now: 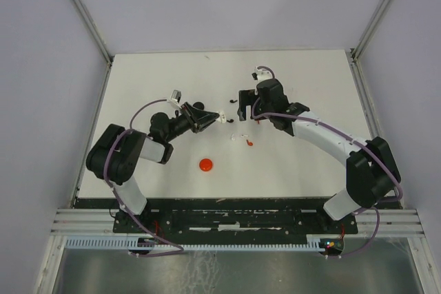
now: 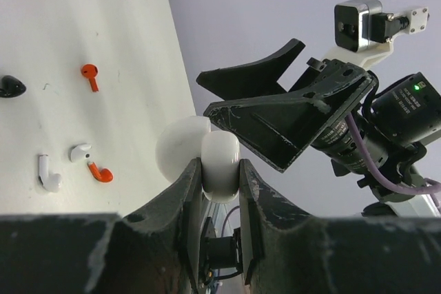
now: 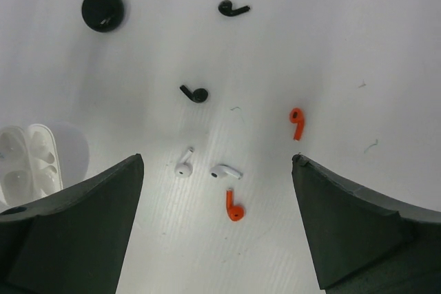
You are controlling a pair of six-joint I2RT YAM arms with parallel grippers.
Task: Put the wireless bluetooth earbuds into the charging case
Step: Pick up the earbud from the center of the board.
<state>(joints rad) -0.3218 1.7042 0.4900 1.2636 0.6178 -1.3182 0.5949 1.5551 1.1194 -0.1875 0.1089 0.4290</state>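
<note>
Starting from your right gripper (image 3: 216,160), its black jaws stand wide and empty above the white table (image 3: 358,32). Right between them lie two tiny white glossy plastic stemmed earbuds (image 3: 226,171), with an orange plastic earbud (image 3: 234,208) just at their 6 o'clock and two black plastic earbuds (image 3: 196,93) toward 12. Your left gripper (image 2: 219,170) is pinched narrow on the open white rounded plastic charging case (image 2: 220,149), at 9 o'clock from the right wrist. Expect each bud to be featherlight, rigid and slick, so pinch gently across the stem, not the round head.
</note>
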